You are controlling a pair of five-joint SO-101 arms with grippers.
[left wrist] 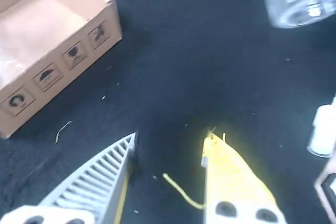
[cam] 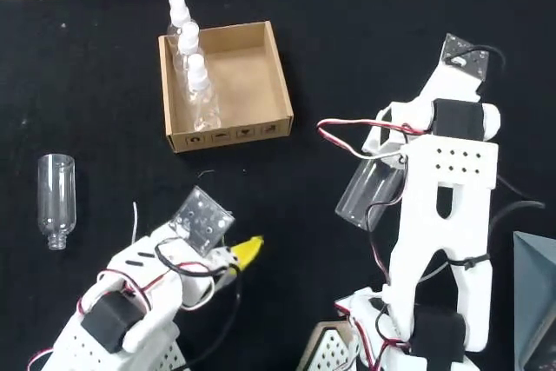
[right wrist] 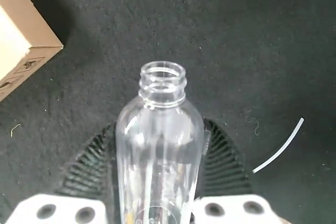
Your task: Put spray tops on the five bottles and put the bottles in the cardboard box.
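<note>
My right gripper point(right wrist: 160, 129) clamps the bottle point(cam: 369, 193) mid-body, right of centre in high view; I judge it light, stiff, slick; left gripper point(left wrist: 170, 140) gapes empty.

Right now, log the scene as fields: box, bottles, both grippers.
box: brown cardboard box holding three capped clear plastic bottles along one side wall
loose: uncapped clear bottle lying on the black cloth, apart from the box
right gripper: shut on an open-necked clear bottle, no top on it
left gripper: open, empty
top: white spray top on the cloth
</note>
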